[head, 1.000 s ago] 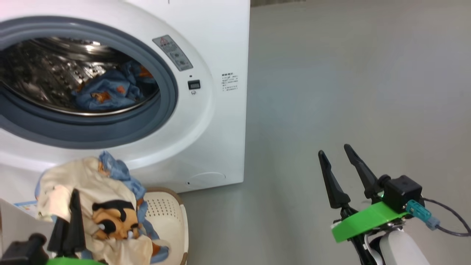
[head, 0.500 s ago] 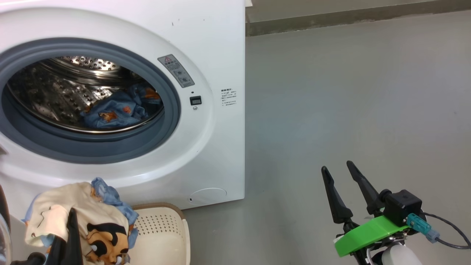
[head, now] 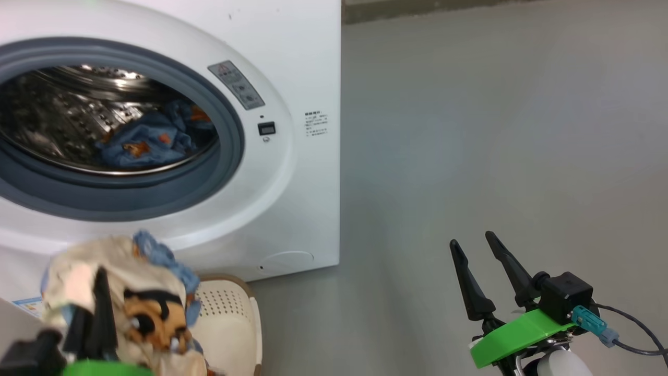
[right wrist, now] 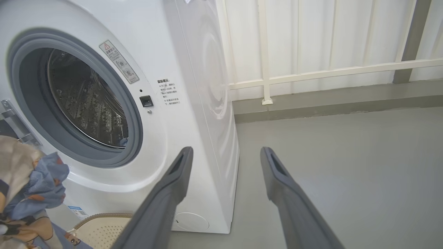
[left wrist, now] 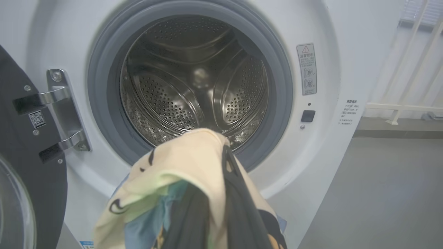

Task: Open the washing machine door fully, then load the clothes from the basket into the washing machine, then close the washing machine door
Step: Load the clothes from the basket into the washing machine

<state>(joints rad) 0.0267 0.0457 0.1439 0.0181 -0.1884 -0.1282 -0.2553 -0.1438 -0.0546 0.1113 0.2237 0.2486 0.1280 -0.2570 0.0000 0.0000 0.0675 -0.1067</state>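
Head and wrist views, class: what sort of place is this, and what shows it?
Probably a laundry or utility area: a big white front-loading washing machine with a steel perforated drum, a small cream perforated plastic basket on the bare grey floor, and a white railing beyond it.

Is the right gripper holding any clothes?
No, the right gripper stands open, with bare floor showing between its fingers.

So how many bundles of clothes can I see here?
2. One blue bundle lies in the washing machine drum; one cream and blue bundle is held by the left gripper above the basket. More may hide in the basket.
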